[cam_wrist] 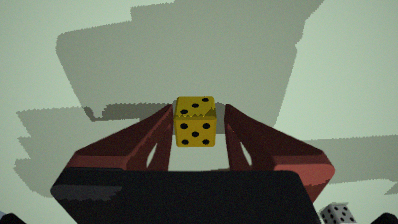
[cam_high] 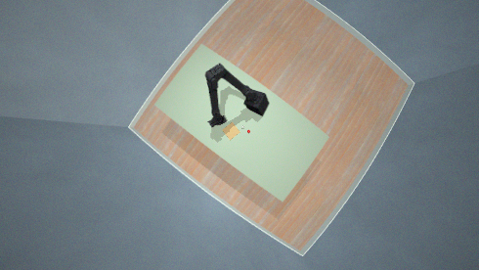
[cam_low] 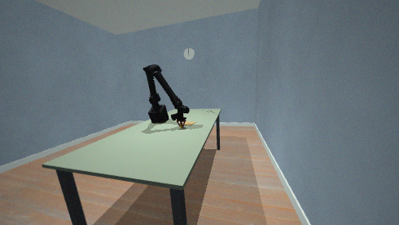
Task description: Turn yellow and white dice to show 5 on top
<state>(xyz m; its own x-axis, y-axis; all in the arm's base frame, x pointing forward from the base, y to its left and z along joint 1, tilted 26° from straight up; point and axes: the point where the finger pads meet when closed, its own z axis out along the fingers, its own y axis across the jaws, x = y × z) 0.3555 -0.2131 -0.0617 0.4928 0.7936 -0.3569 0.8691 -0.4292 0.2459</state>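
The yellow die (cam_wrist: 195, 121) is hidden from above by the gripper (cam_high: 216, 121) (cam_low: 181, 125) (cam_wrist: 198, 111); in the wrist view it is seen between 2 partly spread fingers, unpinched, against green tabletop (cam_high: 274, 152) (cam_low: 134, 151) (cam_wrist: 350, 100), with 3-pip and 5-pip faces shown. The white die (cam_high: 242, 127) (cam_wrist: 337, 213) is cut off there. The red die (cam_high: 248, 131) is made out only from above, near the mat (cam_high: 231, 131) (cam_low: 190, 123).

Top: high, far, facing down; exterior: beyond table end; wrist: close, facing tabletop.
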